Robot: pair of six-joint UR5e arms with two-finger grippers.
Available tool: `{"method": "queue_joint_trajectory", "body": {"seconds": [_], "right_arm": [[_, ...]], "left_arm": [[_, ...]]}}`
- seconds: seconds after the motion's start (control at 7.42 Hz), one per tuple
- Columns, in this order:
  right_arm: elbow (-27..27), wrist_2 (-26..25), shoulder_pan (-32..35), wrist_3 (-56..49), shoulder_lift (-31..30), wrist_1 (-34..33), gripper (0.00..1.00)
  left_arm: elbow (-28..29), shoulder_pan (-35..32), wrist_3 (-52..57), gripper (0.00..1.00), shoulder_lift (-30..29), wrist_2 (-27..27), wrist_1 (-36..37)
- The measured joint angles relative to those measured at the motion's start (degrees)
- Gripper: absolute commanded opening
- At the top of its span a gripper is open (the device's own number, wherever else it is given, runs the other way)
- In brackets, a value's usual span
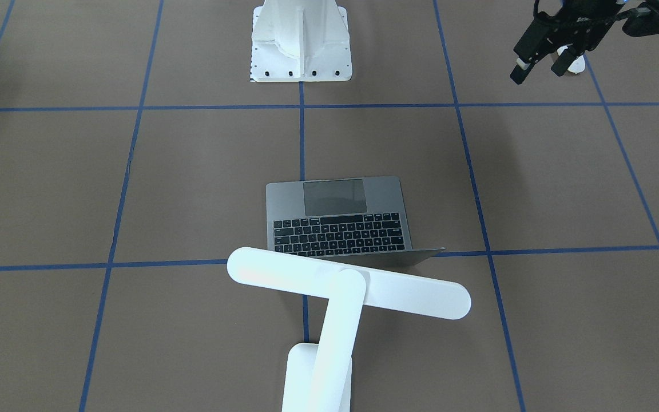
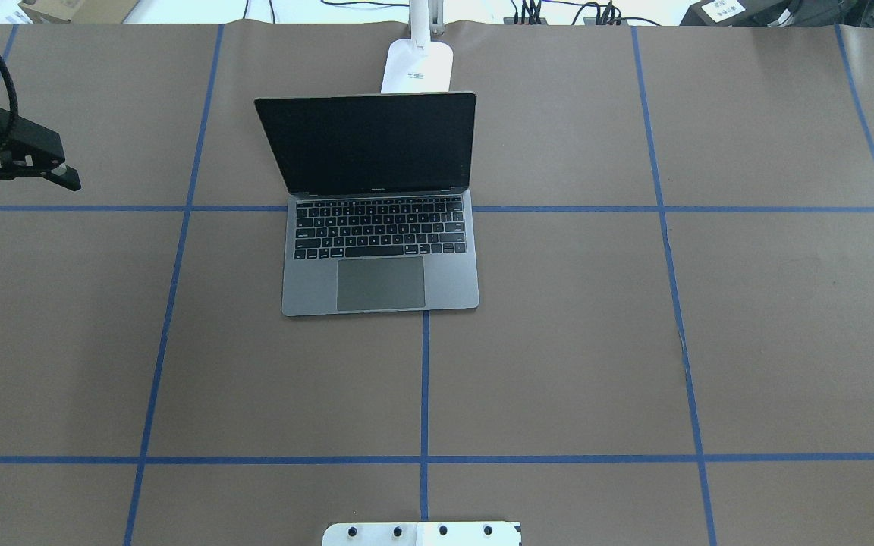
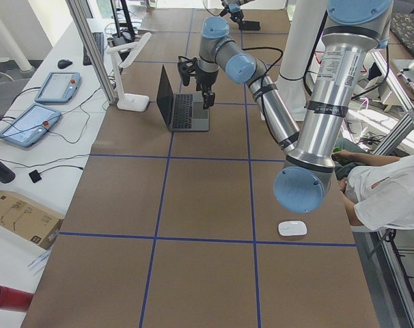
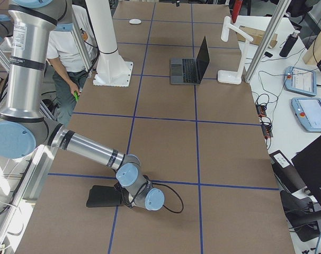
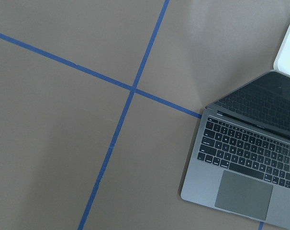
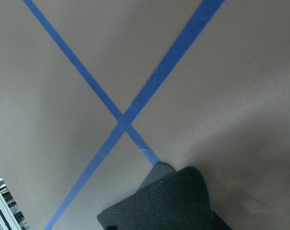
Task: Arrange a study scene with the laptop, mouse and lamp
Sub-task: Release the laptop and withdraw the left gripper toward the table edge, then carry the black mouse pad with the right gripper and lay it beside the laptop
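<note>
Flat white round-ended lamp (image 1: 345,303), slim grey metal laptop (image 1: 338,214)

The left arm (image 3: 333,89) is bent sharply at the elbow, and the left gripper (image 1: 538,73) is held raised with its fingers (image 1: 519,71) spread wide, nothing between them. The right arm (image 4: 89,149) is stretched out low. The right gripper (image 4: 122,197) is carried close to the surface; whether it is parted cannot be told.
</note>
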Motion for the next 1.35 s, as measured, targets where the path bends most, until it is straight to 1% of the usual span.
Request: {"method": "queue_joint_trajectory", "body": {"seconds": [0.27, 0.4, 0.54, 0.81, 0.94, 1.08, 1.21, 1.35], "right_arm": [[0.5, 1.08, -0.35, -0.03, 0.03, -0.55, 0.0], [1.49, 1.64, -0.39, -0.06, 0.11, -2.44, 0.0], [3.97, 2.71, -0.41, -0.06, 0.23, -6.74, 0.0], [11.25, 8.3, -0.48, 0.19, 1.99, -21.34, 0.0], [13.43, 9.96, -0.5, 0.38, 5.3, -29.46, 0.0], [14.22, 11.5, -0.51, 0.53, 9.78, -37.1, 0.0], [14.2, 14.15, -0.64, 1.26, 14.78, -43.88, 0.0], [13.97, 17.05, -1.19, 3.59, 19.45, -48.13, 0.0]], "left_arm": [[-0.03, 0.0, -0.03, 1.0, 0.0, 0.06, -0.03], [-0.09, 0.0, -0.05, 1.0, -0.03, 0.07, -0.02], [-0.13, 0.0, -0.09, 1.0, -0.04, 0.09, -0.04], [-0.1, 0.0, -0.11, 1.0, 0.07, 0.15, -0.01], [-0.05, 0.0, -0.11, 1.0, 0.08, 0.14, 0.01], [0.01, 0.0, -0.12, 1.0, 0.09, 0.1, 0.02], [0.1, 0.0, -0.1, 1.0, 0.09, 0.08, 0.02], [0.23, 0.0, -0.06, 1.0, 0.09, 0.07, 0.02]]}}
